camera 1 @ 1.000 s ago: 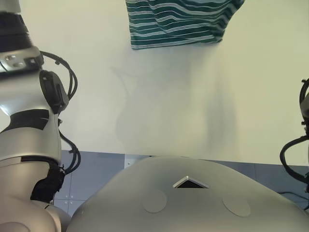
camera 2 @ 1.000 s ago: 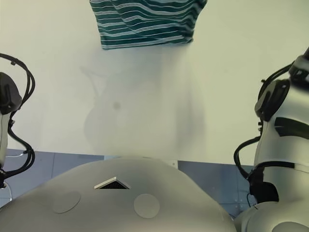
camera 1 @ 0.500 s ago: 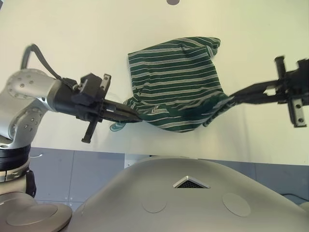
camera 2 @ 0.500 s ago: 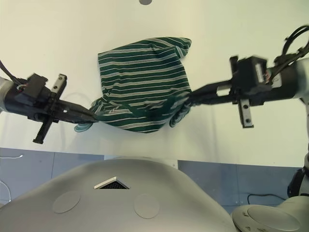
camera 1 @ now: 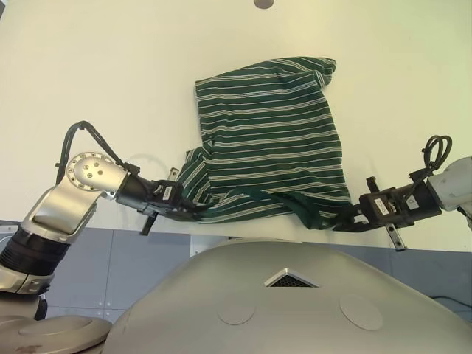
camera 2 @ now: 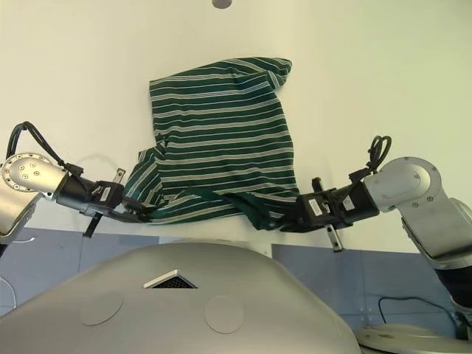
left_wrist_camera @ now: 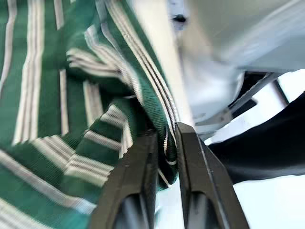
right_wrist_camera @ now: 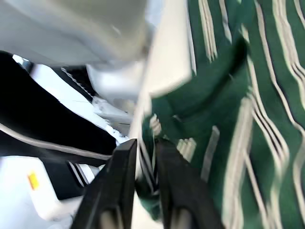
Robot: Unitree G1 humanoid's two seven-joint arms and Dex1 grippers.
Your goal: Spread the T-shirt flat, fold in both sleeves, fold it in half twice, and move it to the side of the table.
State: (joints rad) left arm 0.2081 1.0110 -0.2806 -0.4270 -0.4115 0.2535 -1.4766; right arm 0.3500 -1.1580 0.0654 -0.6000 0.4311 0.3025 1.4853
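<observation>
A dark green T-shirt (camera 1: 269, 140) with thin white stripes lies stretched from mid-table down to the near edge of the white table (camera 1: 96, 81). My left gripper (camera 1: 193, 213) is shut on the shirt's near left corner at the table edge; the wrist view shows its fingers (left_wrist_camera: 143, 181) pinching the striped hem (left_wrist_camera: 157, 129). My right gripper (camera 1: 341, 220) is shut on the near right corner, with cloth (right_wrist_camera: 224, 124) bunched between its fingers (right_wrist_camera: 125, 186). The far end of the shirt (camera 2: 221, 74) stays rumpled and narrow.
A small dark round mark (camera 1: 263, 3) sits on the table at its far edge. Bare tabletop spreads wide to the left (camera 2: 66, 81) and right (camera 2: 383, 66) of the shirt. Grey floor tiles (camera 1: 133, 273) lie below the near edge.
Both grippers have drawn the shirt's near corners toward the table's near edge and lower, stretching the cloth longer. One second ago the shirt was at the top of the view.
</observation>
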